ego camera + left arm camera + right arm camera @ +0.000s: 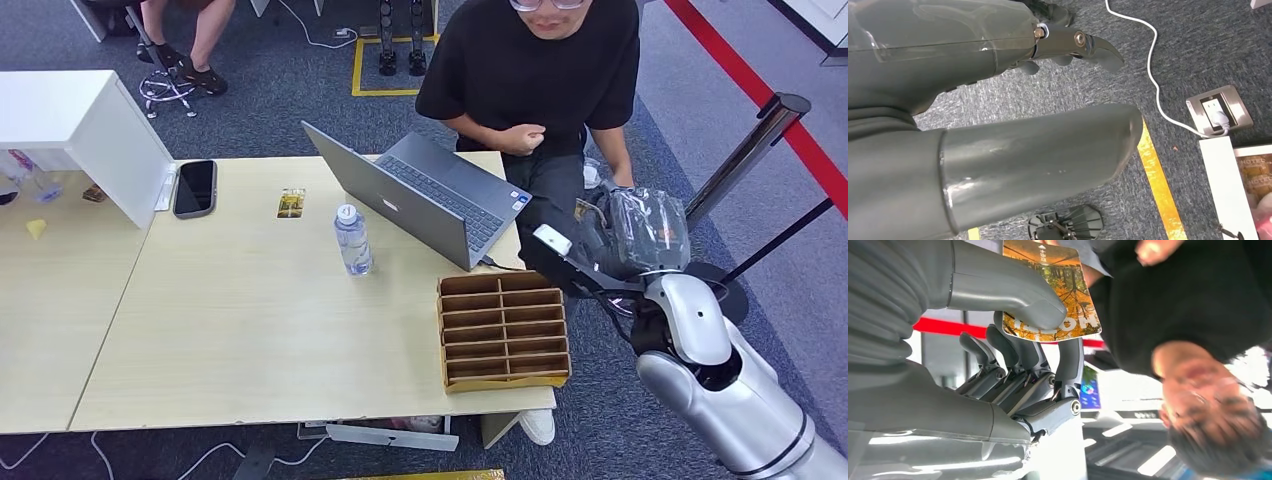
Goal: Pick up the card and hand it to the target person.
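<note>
Card (pixel 1058 300), orange with a forest print, is sitting pinched between the thumb and fingers (pixel 1068 360) of the right hand (pixel 1018 365), top centre of the right wrist frame, facing the person (pixel 540 70) in black; left hand (pixel 1068 45) is hanging over carpet, holding nothing, fingers curled.

An office-like robot test space is showing here: grey carpet tiles (pixel 270 90) are covering the floor, yellow tape (pixel 385 92) is marking out a square, a red-belted stanchion (pixel 745 155) is fencing off the area, and an open grey laptop (pixel 425 195) is sitting on the pale wooden desk (pixel 250 340).
</note>
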Controlling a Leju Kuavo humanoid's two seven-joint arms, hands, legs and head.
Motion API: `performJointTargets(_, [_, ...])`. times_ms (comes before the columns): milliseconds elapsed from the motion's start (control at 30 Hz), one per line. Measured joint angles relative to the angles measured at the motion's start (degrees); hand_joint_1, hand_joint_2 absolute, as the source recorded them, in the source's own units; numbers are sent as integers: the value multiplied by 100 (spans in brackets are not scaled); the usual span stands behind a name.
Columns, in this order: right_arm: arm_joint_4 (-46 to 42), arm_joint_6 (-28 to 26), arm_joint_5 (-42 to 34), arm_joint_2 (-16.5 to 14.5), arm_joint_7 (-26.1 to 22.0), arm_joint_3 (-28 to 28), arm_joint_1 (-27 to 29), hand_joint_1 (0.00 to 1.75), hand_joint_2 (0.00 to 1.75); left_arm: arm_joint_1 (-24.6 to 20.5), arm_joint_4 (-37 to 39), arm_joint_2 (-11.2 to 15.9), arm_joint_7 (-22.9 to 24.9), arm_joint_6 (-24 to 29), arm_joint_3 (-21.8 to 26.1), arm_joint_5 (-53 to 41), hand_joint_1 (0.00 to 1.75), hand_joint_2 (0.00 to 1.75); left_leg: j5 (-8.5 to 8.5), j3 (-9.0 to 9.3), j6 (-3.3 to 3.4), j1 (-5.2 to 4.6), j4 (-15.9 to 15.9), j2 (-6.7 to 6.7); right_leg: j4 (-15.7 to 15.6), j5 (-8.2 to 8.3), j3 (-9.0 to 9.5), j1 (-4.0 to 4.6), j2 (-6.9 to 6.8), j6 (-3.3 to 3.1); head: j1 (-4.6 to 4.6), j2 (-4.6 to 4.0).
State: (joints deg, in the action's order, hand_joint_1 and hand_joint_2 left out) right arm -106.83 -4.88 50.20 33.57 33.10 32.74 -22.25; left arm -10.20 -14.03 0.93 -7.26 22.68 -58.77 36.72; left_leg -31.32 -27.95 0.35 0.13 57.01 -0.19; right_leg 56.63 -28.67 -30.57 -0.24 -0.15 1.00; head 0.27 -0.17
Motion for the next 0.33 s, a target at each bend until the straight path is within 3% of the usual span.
performJointTargets(333, [860, -432, -13, -94, -190, -28, 165, 158, 175, -56, 0, -12, 64, -1, -14, -76, 0, 0, 0, -6, 0, 0, 0, 0, 0, 0, -7, 0, 0, 0, -1, 0])
